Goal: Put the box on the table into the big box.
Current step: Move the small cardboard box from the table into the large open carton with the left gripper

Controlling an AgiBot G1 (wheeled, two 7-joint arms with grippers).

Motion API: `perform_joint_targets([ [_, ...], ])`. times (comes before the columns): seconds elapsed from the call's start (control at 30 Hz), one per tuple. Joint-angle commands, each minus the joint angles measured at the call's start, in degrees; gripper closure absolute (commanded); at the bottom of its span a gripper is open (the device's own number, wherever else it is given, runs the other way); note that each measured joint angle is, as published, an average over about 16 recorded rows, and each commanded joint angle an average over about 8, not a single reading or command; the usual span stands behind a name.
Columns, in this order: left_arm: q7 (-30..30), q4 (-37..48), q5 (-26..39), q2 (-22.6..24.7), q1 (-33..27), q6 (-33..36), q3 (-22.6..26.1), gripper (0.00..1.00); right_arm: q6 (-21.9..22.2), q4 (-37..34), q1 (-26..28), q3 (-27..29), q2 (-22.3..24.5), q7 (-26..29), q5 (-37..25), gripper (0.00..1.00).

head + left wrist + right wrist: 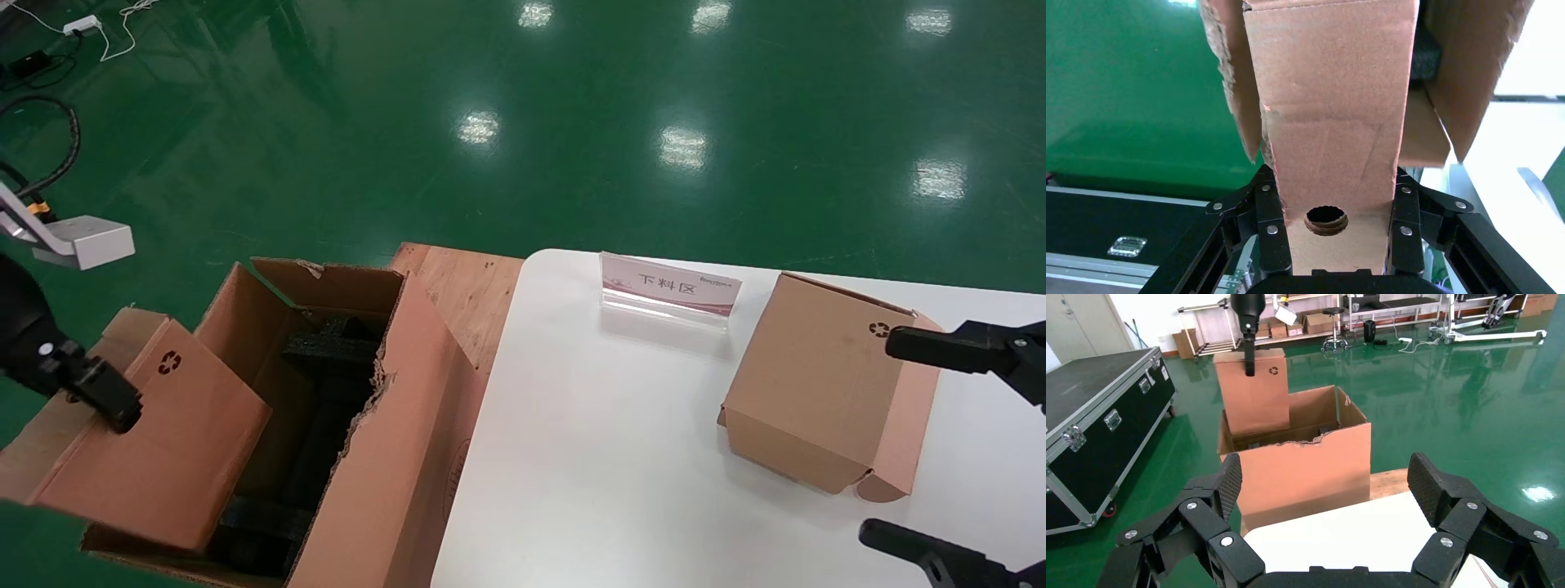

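1. Flat cardboard box (155,441) with a black recycling symbol near its upper corner, clamped by its narrow end between the fingers of the left gripper (1333,242); hangs tilted over the near-left rim of the big box (392,457), lower part dipping into the opening.
2. Seen from the left wrist: box (1330,122) running straight out from the closed fingers (1270,229), a round punched hole near the held end, pads pressed on both thin sides.
3. Big corrugated carton (1303,459) standing on the wooden pallet just beside the left edge of the white table (588,457); torn, ragged rim along its table-side wall, black foam inserts (327,359) inside.
4. Right gripper (1324,496) spread wide and holding nothing, parked over the right end of the table; its two fingertips pointing left across the table toward the big carton.
5. Chunky carton sitting on the tabletop, recycling mark near its far right corner, rounded tuck tabs toward the near side.
6. Clear acrylic sign stand (668,292) with a pink strip and printed characters, upright at the far table edge.
7. Wooden pallet (466,302) showing between big carton and table, farther back.
8. Black flight case (1095,416) on the floor beyond, in the right wrist view.
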Motion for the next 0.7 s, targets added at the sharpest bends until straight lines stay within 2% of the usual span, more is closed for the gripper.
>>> perform_joint_targets([
  [0.03, -0.41, 0.87, -0.07, 0.52, 0.73, -0.98, 0.34, 1.00, 0.00, 0.00, 0.00, 0.00, 0.00, 0.00, 0.00, 0.00],
  [0.37, -3.88, 3.81, 1.20, 0.32, 9.10, -10.02, -1.32, 1.00, 0.00, 0.00, 0.00, 0.00, 0.00, 0.00, 0.00, 0.00],
  [0.7, -4.49, 5.47, 1.60, -0.50, 15.79, -16.63, -2.87, 1.00, 0.00, 0.00, 0.00, 0.00, 0.00, 0.00, 0.00, 0.00],
])
